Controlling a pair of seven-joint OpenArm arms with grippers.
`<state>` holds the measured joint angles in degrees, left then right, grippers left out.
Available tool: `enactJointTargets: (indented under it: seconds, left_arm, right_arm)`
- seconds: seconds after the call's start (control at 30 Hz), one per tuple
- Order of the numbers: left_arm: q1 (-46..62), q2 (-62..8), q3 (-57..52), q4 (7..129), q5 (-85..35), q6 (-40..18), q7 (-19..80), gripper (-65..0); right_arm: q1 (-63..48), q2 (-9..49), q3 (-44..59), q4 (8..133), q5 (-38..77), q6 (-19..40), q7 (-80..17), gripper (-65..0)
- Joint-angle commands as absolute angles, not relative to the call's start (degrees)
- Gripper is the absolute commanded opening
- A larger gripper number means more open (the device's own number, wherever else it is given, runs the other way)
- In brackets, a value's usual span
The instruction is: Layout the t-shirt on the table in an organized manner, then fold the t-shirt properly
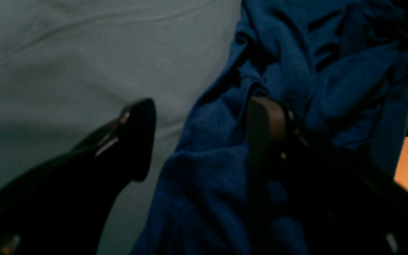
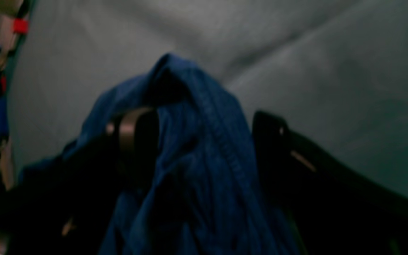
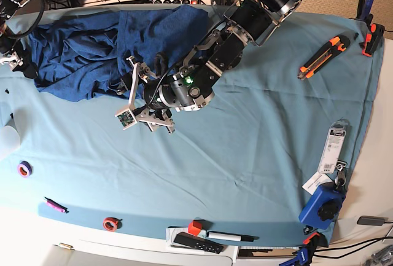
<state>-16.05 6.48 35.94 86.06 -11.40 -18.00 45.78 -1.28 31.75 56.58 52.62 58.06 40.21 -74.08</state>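
Where the t-shirt bunches at the tabletop's far left edge, wide bare teal lies nearer.
Left wrist: left gripper jaws spread, one finger above cloth. Right wrist: right gripper jaws released, a fold lying below. Base: the left arm reaches diagonally from the far edge.

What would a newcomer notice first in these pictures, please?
Probably the crumpled t-shirt bunched at the far corner of the table, on the base view's left. Next, the left gripper, reaching across to the shirt's near edge with jaws open. In the right wrist view, a fold of the shirt lies below the open fingers of the right gripper.
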Motion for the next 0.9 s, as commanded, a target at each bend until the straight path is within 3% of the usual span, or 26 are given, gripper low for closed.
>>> enactJointTargets:
  seconds: [0.0,0.33,0.87]
  left_arm:
    - [-17.32,7.46,35.83,87.0,-11.99,-17.98,43.81,-25.1]
    - [-17.34,7.44,35.81,87.0,-11.51,-17.8,43.05,-25.1]
    - [-21.58,7.44,33.21,87.29,-11.6,-16.1,45.5,-25.1]
  right_arm:
    - [-1.3,32.97,55.64,52.45,57.19,40.0,-75.59,-23.8]
    - [-1.28,32.88,42.76,52.45,62.98,40.0,-80.0,-23.8]
    - [-2.55,33.36,42.74,52.45,66.59,40.0,-80.0,-23.9]
